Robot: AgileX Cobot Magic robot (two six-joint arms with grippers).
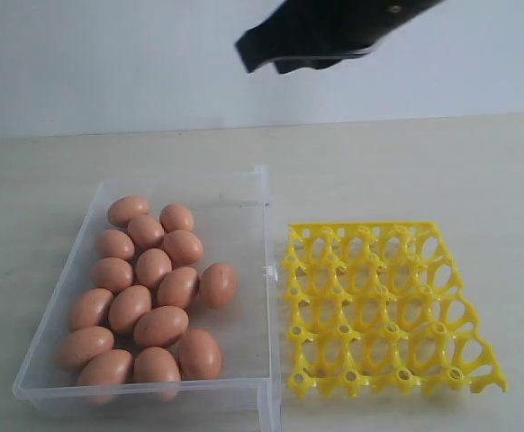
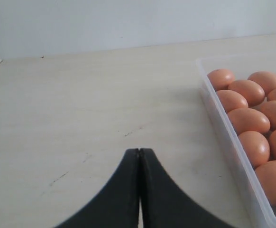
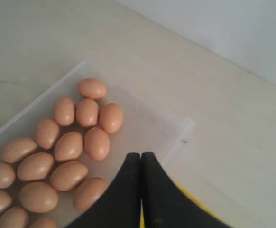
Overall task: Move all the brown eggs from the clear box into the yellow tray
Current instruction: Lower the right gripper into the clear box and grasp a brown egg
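Note:
Several brown eggs lie bunched in the left half of the clear box. The yellow tray sits just right of the box with nothing in its cups. My right gripper hangs high above the box's far right corner, shut and holding nothing. In the right wrist view this gripper is over the box, with eggs below and a sliver of tray beside it. My left gripper is shut and empty over bare table, with the box wall and eggs off to one side.
The pale table runs back to a plain white wall. The box's small latch tab faces the tray. The left arm does not show in the exterior view.

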